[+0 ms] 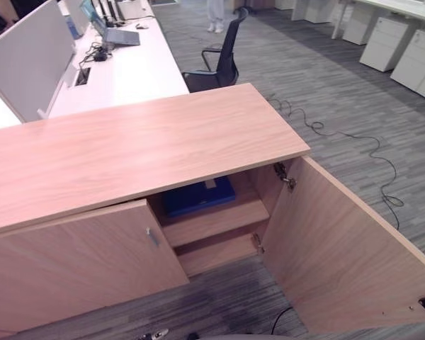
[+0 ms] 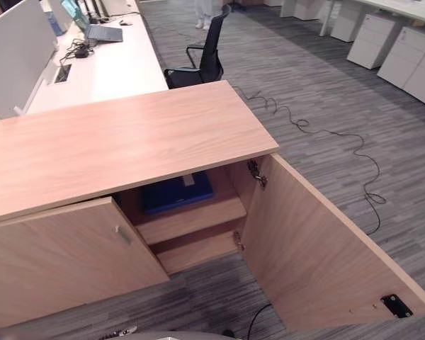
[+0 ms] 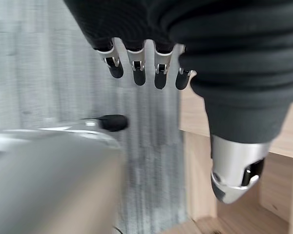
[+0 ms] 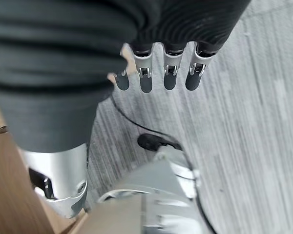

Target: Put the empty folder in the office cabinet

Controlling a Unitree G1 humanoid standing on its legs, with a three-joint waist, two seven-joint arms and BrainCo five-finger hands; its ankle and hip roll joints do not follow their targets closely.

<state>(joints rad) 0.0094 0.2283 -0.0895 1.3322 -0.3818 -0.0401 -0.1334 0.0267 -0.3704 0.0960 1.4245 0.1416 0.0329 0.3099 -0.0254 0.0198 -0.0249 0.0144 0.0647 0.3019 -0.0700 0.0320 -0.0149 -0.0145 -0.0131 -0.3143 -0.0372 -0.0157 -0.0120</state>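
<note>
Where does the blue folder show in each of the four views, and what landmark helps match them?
Left eye view: the blue folder lies flat on the upper shelf inside the open cabinet, under the wooden top.
Right eye view: same shelf, slightly left of centre.
Left wrist view: not in it.
Right wrist view: not in it.
Shared landmark: the open cabinet door, swung out at right in both eye views.

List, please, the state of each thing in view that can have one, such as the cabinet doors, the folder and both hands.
right cabinet door: swung wide open
left cabinet door: slightly ajar
blue folder: lying flat on the upper shelf inside the cabinet
left hand: fingers relaxed, holding nothing
right hand: fingers relaxed, holding nothing
office chair: unoccupied
</note>
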